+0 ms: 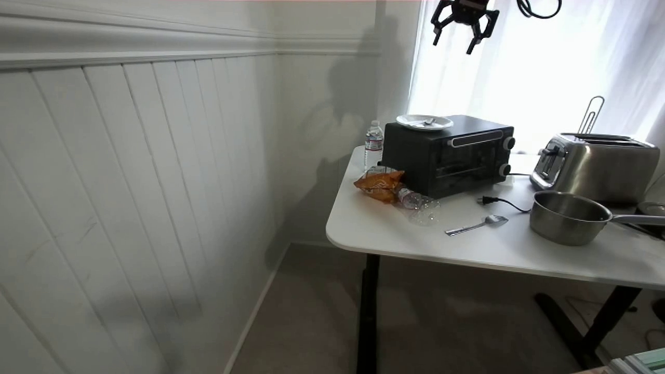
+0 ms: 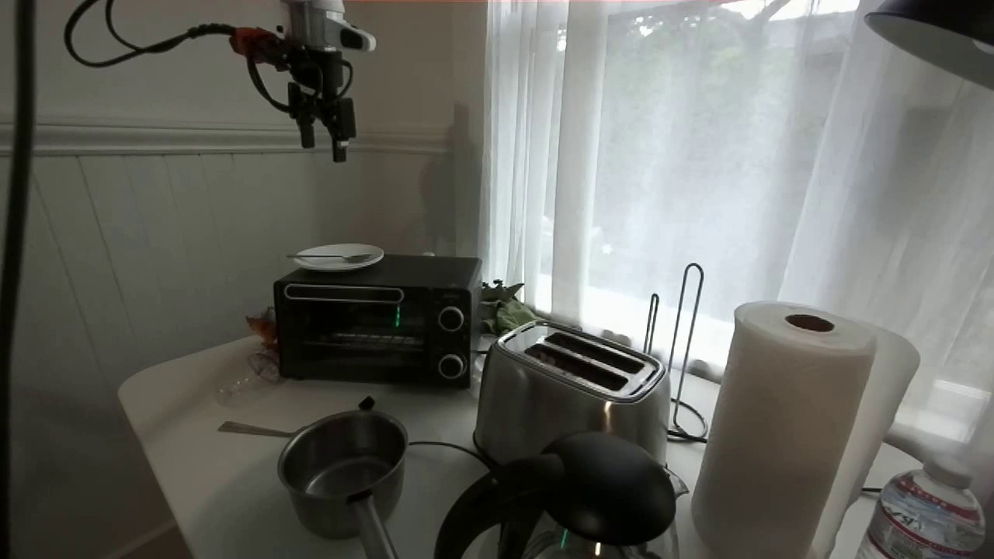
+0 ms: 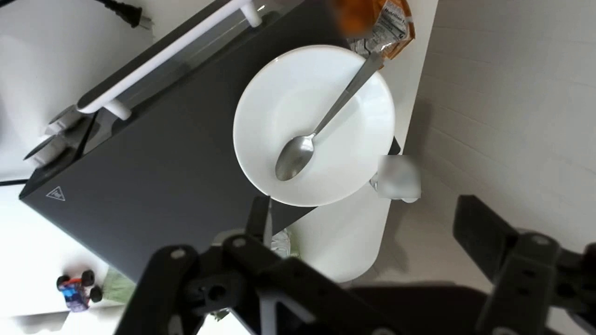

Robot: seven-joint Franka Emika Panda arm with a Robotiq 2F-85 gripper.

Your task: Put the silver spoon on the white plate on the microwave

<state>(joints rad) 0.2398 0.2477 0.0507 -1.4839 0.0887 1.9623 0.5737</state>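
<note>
The silver spoon (image 3: 294,158) lies on the white plate (image 3: 351,158), its bowl inside and its handle reaching over the rim. The plate sits on top of the microwave (image 3: 163,186), a black oven, near one end. In both exterior views the spoon (image 1: 429,121) (image 2: 353,257) shows on the plate (image 1: 409,119) (image 2: 330,266) on the microwave (image 1: 415,156) (image 2: 435,268). My gripper (image 1: 452,49) is high above the microwave, apart from plate and spoon. It also shows in an exterior view (image 2: 324,154). In the wrist view the gripper's fingers (image 3: 363,204) are wide apart with nothing between them.
On the white table (image 1: 374,234) lie an orange bag (image 1: 379,185), a clear bottle (image 1: 415,202) and another silver utensil (image 1: 473,226). A metal pot (image 1: 563,223) and silver toaster (image 1: 608,166) stand beside. An upright bottle (image 1: 373,143) stands behind the microwave. A paper towel roll (image 2: 784,435) stands nearby.
</note>
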